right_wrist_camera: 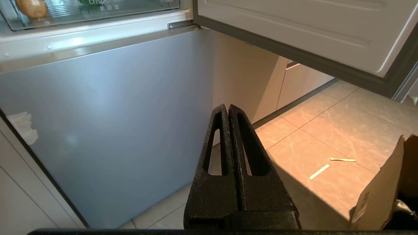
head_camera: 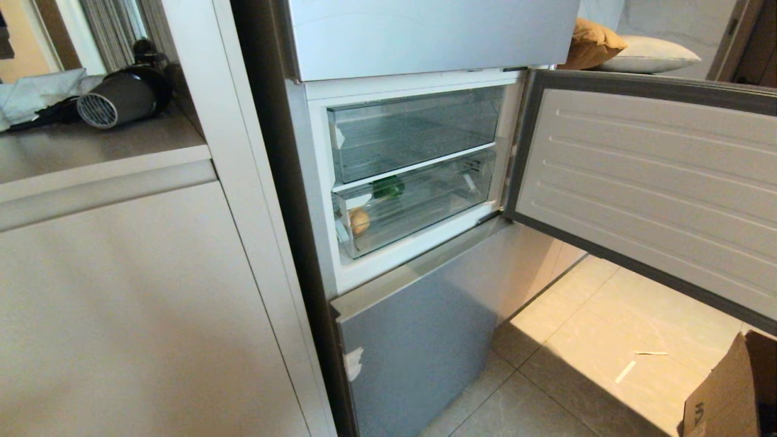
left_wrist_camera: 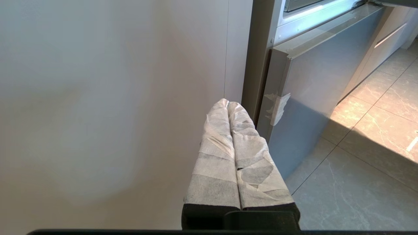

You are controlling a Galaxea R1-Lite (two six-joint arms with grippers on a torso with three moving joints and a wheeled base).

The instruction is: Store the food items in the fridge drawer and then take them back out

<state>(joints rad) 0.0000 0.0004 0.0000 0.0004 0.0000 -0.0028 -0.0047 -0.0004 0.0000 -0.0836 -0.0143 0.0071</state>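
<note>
The fridge's middle door (head_camera: pixel 655 182) hangs wide open. Inside are two clear drawers, one over the other. The lower clear drawer (head_camera: pixel 425 206) holds both foods. The potato (head_camera: pixel 359 220) sits at its front corner, on the side away from the open door. The green pepper (head_camera: pixel 388 187) lies farther back, a little nearer the door.

Both arms hang low in front of the fridge, and neither shows in the head view. The right gripper (right_wrist_camera: pixel 228 109) is pressed tight together and holds nothing. It points at the bottom silver panel (right_wrist_camera: pixel 114 114). From it, the potato (right_wrist_camera: pixel 32 7) is up high and over toward the robot's left. The left gripper (left_wrist_camera: pixel 228 102), wrapped in white tape, is also squeezed together and empty. It points at the white cabinet (left_wrist_camera: pixel 98 98) beside the fridge, and the drawer is up and off to its right.

The potato looks a bit closer to the left gripper, but that is a guess. The potato looks roundish, with no clear long side.

The drawer front has pale writing. I can read "crisper" and some Chinese signs under it. The cardboard box (right_wrist_camera: pixel 378 192) on the floor has black marks I cannot read.
</note>
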